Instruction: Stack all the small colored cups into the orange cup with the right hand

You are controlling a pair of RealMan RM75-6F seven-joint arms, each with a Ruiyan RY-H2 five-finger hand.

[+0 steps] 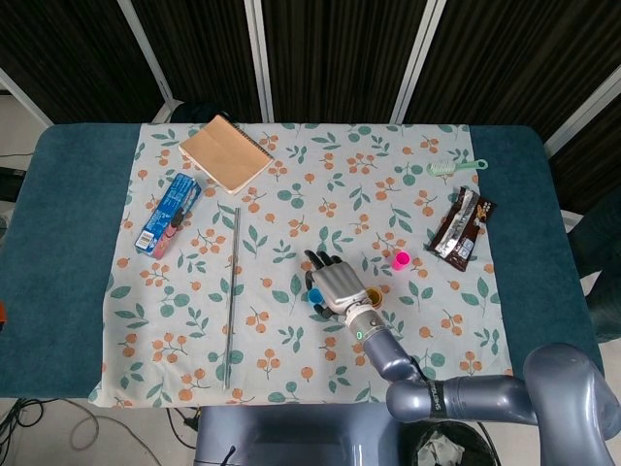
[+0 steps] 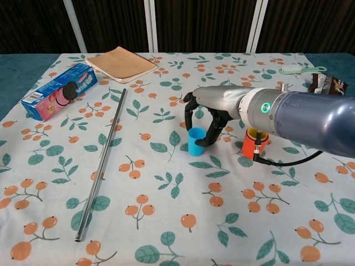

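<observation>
**Right hand arched over the blue cup**

On the flowered cloth (image 1: 320, 175) near the table's front edge, the right hand (image 1: 335, 283) arches over a blue cup (image 2: 196, 141). Its fingers (image 2: 214, 128) are curled downward around the cup's rim, one dark fingertip touching the cup's right side; whether the cup is truly gripped or only touched cannot be told. The cup stands upright on the cloth.

Three small cups show in all. One blue, under the hand. One orange cup (image 2: 252, 143), upright just to the right of the blue one, beside the wrist, with a yellow inside showing at its mouth; whether that is a separate cup nested in it cannot be told. One pink cup (image 1: 401, 259) stands apart, farther back and to the right, mostly hidden by the arm in the chest view.

The left hand appears in neither view.

Other things, one of each: a long metal rod (image 2: 105, 158) lying lengthwise left of the hand; a blue cookie box (image 2: 58, 90) and a tan notebook (image 2: 122, 64) at the far left; a green brush (image 1: 454, 167) at the far right; a dark snack wrapper (image 1: 462, 227) near the right edge. Only cloth lies between the orange cup and the pink one.
</observation>
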